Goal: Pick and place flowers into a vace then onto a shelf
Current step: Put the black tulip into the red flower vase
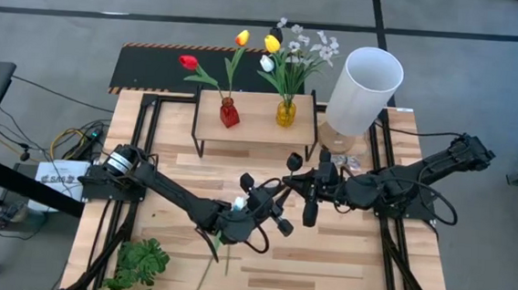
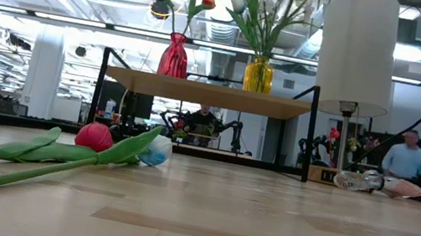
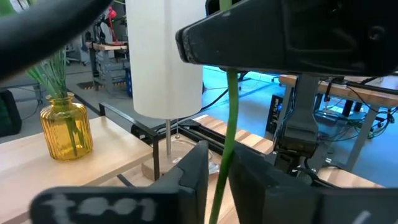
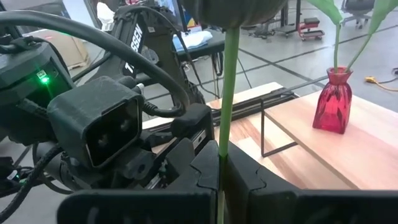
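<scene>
In front of the shelf point(image 1: 256, 117), the right hand pinches one dark tulip's stem point(image 4: 227, 93); the left hand point(image 1: 268, 210) is closing around it.

Overhead camera looks down at a slant; low camera faces level across the table; both share the shelf point(image 1: 257, 114) (wrist cameras sit close).

Your two arms are dark, near-black machines built of chunky jointed links, each trailing looped black cables along its length. The left arm point(image 1: 160, 186) carries a round silver-and-black motor housing near its base, while the right arm point(image 1: 422, 170) shows matte black casings throughout. In the right wrist view, you see a boxy black housing with two square recesses, a small green indicator light, and white lettering on a link.
</scene>
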Robot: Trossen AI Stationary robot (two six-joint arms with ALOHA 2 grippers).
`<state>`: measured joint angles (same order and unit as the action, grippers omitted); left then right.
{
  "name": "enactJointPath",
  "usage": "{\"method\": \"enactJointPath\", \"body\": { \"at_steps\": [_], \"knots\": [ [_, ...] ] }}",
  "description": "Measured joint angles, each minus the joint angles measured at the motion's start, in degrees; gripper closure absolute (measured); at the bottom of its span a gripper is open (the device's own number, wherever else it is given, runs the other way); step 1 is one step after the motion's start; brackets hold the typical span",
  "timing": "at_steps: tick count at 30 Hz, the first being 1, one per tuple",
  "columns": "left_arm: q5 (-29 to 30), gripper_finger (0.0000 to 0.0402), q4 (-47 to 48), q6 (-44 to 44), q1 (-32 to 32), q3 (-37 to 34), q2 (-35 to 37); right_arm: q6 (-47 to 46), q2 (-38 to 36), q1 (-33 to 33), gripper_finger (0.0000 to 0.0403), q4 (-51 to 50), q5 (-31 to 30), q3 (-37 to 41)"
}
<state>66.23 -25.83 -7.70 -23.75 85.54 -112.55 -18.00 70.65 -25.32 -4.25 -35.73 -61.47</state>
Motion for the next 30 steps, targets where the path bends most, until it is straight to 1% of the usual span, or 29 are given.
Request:
{"method": "enactJointPath", "body": {
  "at_steps": [6,11,14,18,22,26,30],
  "knots": [
    [-0.3,0.0396,-1.0,2.5,0.0,0.0,0.0,-0.5,0.0,0.0,0.0403,0.1,0.8,0.0],
    [-0.2,0.0397,-1.1,2.1,0.0,0.0,0.0,-0.5,0.0,0.0,0.0394,0.1,0.9,0.0],
    [0.2,0.0400,-1.3,1.8,0.0,0.0,0.0,-0.1,-0.1,0.0,0.0370,-0.1,1.1,0.0],
    [0.5,0.0401,-2.7,2.4,-0.1,0.0,0.1,1.6,-0.7,-0.3,0.0323,-0.5,1.7,0.0],
    [3.4,0.0401,-3.9,4.6,-0.2,0.1,0.9,-1.1,-3.2,-2.2,0.0277,-4.7,1.6,0.0],
    [7.3,0.0401,-4.3,10.1,-0.5,0.1,3.8,-5.2,-6.3,-6.4,0.0246,-11.9,1.0,0.1],
    [9.2,0.0401,-4.2,13.9,-0.5,0.1,7.2,-11.9,-8.1,-12.5,0.0233,-18.6,-1.4,0.1]
  ]
}}
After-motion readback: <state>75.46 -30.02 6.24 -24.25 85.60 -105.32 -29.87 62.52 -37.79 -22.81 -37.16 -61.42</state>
